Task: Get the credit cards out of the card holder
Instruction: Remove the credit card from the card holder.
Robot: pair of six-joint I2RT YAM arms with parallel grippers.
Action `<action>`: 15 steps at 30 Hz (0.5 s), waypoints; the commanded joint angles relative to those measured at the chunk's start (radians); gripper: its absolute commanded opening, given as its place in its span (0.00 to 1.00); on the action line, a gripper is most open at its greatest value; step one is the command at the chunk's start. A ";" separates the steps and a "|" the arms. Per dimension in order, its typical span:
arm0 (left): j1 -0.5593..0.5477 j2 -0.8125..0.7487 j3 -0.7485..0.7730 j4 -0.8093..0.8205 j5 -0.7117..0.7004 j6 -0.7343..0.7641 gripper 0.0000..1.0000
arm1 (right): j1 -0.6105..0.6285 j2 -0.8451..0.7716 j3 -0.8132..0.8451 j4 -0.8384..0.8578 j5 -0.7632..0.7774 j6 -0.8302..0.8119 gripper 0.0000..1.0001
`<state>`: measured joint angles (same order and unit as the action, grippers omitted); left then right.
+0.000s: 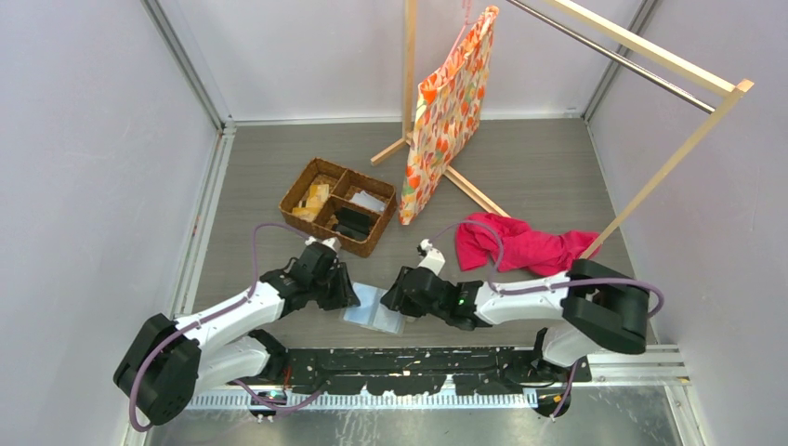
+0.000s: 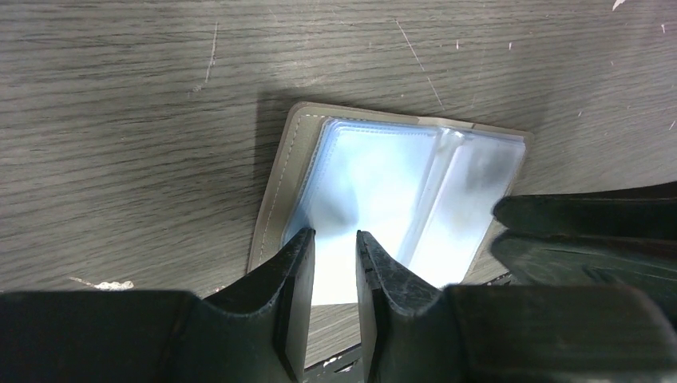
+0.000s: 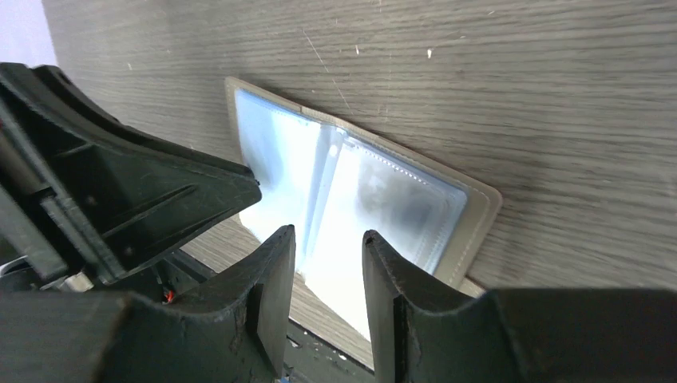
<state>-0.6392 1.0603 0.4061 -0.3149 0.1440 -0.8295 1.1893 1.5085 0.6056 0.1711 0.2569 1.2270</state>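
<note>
**Item: card holder (image 1: 374, 311).** Folding wallet, grey-olive cover with a stitched border, lying open and flat on the worktop (image 1: 520, 177). It sits close to the near edge, between the two tools. The pale blue clear-sleeved panels face up.

**Item: credit cards (image 3: 399, 199).** A greyish sheet shows under the sleeve of one panel and is probably a card still in its pocket. No count is possible. No card lies loose on the worktop.

**Item: left tool (image 2: 335, 239).** Low over the near edge of one panel. The fingers stand a narrow gap apart, with the bright sleeve visible between them and nothing evidently held.

**Item: right tool (image 3: 329, 239).** Low over the near edge of the other panel and near the left tool. The gap is somewhat wider, with nothing in it.

**Also present:** wicker divided basket (image 1: 295, 186), red cloth (image 1: 520, 243), patterned bag (image 1: 451, 111) on a wooden rack (image 1: 650, 46).

**Markings:** no brand, label or writing is legible on the holder or the sleeves. Glare washes out the plastic.

**Hazards (judgement):**
- The fingers may pinch the slippery sleeve rather than a card, so the whole holder lifts or drags.
- An unpinned holder could slide towards the near edge.
- The two tools work close together and could knock each other.
- A panel could fold shut under an off-centre push.
</note>
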 commanded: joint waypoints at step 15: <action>0.001 0.040 -0.024 -0.040 -0.025 0.021 0.28 | -0.019 -0.142 -0.040 -0.067 0.090 -0.023 0.42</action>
<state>-0.6392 1.0695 0.4065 -0.3035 0.1505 -0.8299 1.1713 1.3491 0.5434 0.0814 0.3347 1.2236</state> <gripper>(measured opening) 0.277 0.425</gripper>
